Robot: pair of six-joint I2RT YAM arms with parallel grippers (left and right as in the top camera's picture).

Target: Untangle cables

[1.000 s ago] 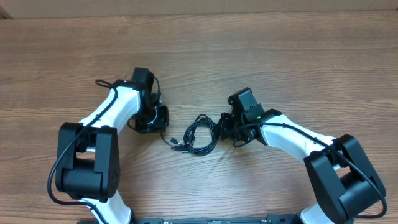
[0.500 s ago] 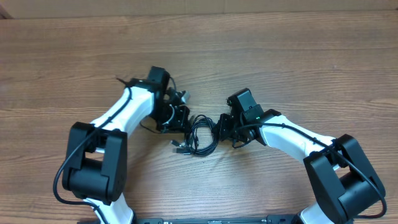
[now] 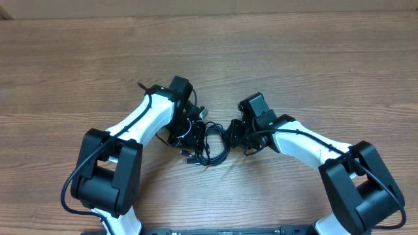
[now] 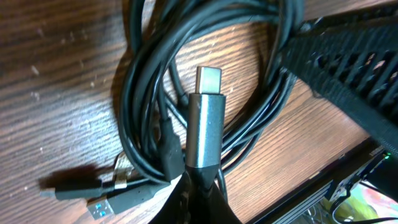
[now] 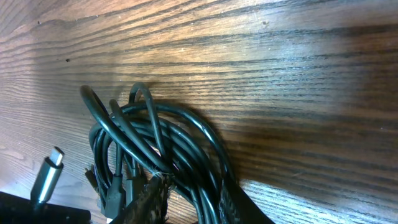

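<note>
The cables (image 3: 215, 147) are thin black cords looped in a bundle on the wooden table between my two grippers. My left gripper (image 3: 192, 130) is at the bundle's left side. In the left wrist view it (image 4: 200, 196) is shut on a grey plug with a silver tip (image 4: 204, 124) that stands over the loops (image 4: 143, 81). A second plug with a blue insert (image 4: 109, 204) lies by it. My right gripper (image 3: 234, 135) is at the bundle's right side. In the right wrist view its fingers (image 5: 193, 199) are part open around several strands of the bundle (image 5: 186, 130).
The right arm's black finger (image 4: 348, 68) crosses the left wrist view close to the loops. The grey plug also shows in the right wrist view (image 5: 46, 177). The table's far edge (image 3: 209, 14) runs along the top. Both arm bases stand at the near edge.
My left arm has swung right, from apart from the bundle to right at its left side. The right arm and gripper have not moved.
</note>
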